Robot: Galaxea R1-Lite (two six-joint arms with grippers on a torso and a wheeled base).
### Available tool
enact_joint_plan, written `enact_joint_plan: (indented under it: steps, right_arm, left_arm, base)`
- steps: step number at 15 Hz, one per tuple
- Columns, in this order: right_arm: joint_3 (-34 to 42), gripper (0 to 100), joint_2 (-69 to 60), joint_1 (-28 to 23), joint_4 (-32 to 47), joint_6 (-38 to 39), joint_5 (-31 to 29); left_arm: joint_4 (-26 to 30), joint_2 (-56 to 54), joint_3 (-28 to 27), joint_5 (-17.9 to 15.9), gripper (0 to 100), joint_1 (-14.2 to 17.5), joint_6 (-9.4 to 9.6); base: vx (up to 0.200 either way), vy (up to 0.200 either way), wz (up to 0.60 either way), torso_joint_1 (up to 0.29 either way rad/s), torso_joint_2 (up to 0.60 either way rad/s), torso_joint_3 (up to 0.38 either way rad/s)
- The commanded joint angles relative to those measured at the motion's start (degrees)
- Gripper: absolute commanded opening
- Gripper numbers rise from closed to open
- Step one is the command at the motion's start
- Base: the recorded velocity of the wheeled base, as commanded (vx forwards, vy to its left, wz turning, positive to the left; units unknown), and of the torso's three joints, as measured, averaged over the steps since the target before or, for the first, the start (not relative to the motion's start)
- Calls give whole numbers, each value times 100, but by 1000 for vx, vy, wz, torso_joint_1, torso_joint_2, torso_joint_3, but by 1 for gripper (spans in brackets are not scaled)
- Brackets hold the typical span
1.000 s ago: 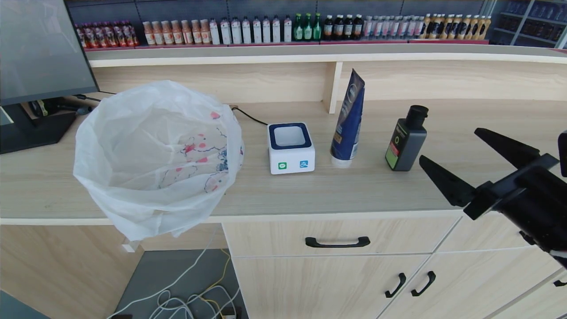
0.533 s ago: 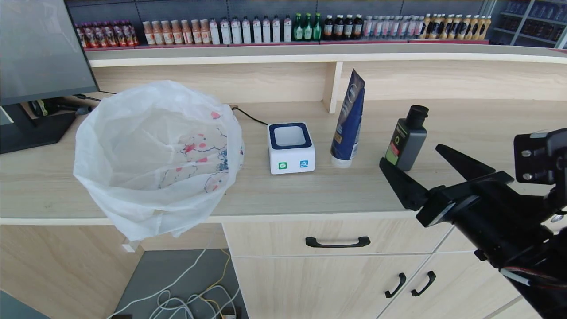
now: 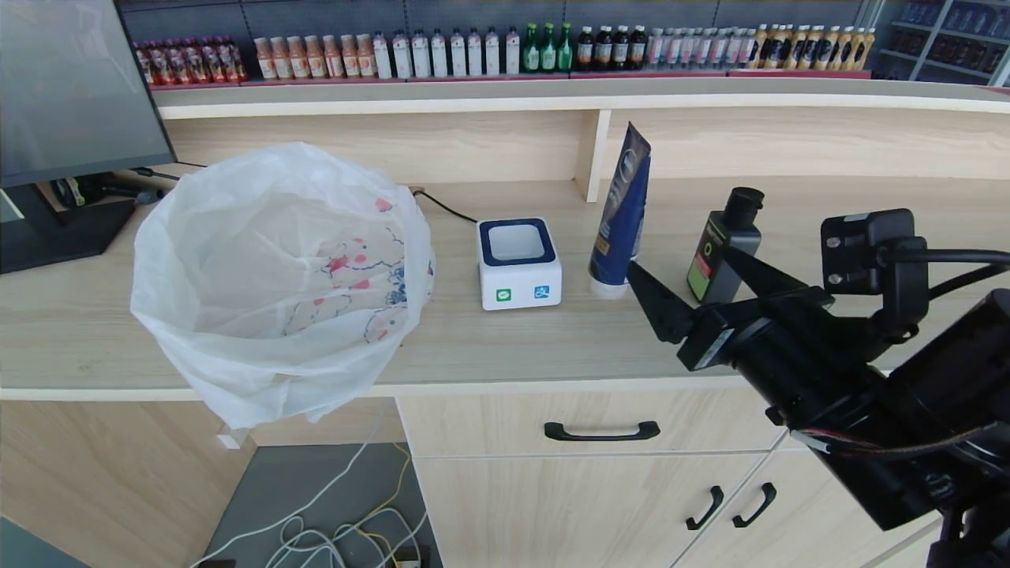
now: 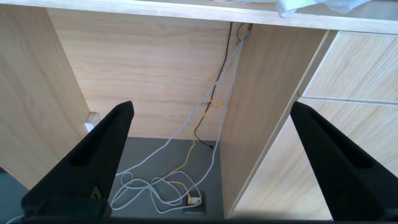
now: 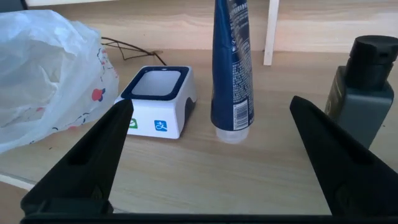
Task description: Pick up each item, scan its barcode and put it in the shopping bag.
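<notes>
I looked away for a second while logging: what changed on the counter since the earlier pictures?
The right gripper, open, swung left toward the blue tube and grey bottle, taking hold of nothing. The shopping bag, scanner, tube and bottle stayed put.

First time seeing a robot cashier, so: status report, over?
Right gripper open, empty, facing upright dark-blue plastic tube and grey plastic bottle. Left gripper open, below wooden counter. Nothing blocking.
</notes>
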Motion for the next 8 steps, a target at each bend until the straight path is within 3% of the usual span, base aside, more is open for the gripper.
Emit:
enact_joint_plan:
  steps: [1,8]
  right_arm:
    - [-222,100,348,6,-27,-1,42]
    - [-977,100,814,-170,61,-168,86]
  left_arm:
    - [0,-2,0,0,100,0,-2]
    - [0,-2,0,0,100,-9,-2]
  base:
    - [0,0,0,0,0,0]
    - [0,0,0,0,0,0]
